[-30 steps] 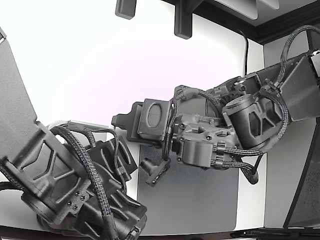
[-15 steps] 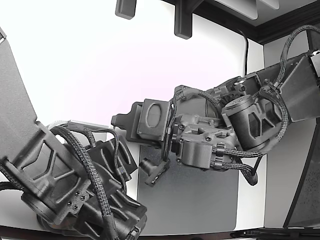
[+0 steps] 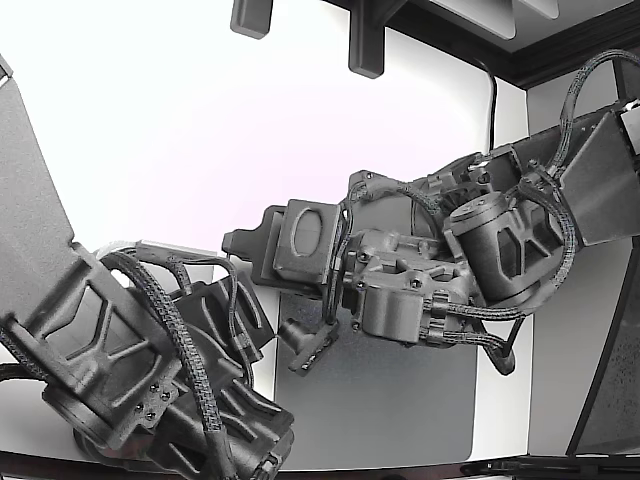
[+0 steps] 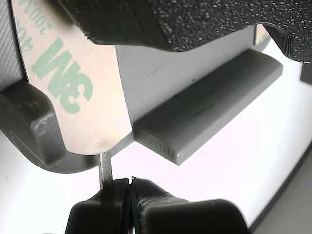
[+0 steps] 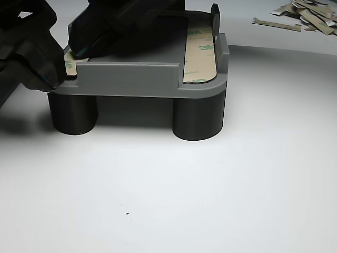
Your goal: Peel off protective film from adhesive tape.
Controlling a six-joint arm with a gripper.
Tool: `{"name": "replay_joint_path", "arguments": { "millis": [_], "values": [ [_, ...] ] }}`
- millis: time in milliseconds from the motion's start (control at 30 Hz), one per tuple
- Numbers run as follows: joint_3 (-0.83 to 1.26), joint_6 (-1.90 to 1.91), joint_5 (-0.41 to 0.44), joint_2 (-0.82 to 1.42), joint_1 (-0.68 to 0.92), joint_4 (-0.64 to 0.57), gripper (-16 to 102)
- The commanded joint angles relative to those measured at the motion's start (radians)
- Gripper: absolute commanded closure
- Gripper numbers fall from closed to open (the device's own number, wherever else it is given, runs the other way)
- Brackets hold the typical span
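We see our gripper (image 4: 130,184) pressed together on a thin tab of the protective film (image 4: 78,92), pinching it just below the strip's rounded end. The strip lies on the grey fixture (image 4: 204,105), which stands on the white counter (image 5: 210,195) toward its far edge.

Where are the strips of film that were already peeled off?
In the other view, the peeled strips lie piled on the white table at the far right, beyond the grey part.

The tape strip (image 4: 73,83) ran out of frame — its print was cut off. The gripper (image 4: 129,195) base was cropped; the exterior view hid the tray entirely.
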Motion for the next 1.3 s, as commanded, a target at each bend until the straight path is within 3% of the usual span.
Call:
{"name": "replay_joint_path", "arguments": {
  "millis": [0,1267],
  "values": [
    [-0.035,0.005,-0.002,0.017,-0.005,-0.005,97],
    [-0.049,0.044,-0.012,0.015,0.017,0.026,97]
  ]
}}
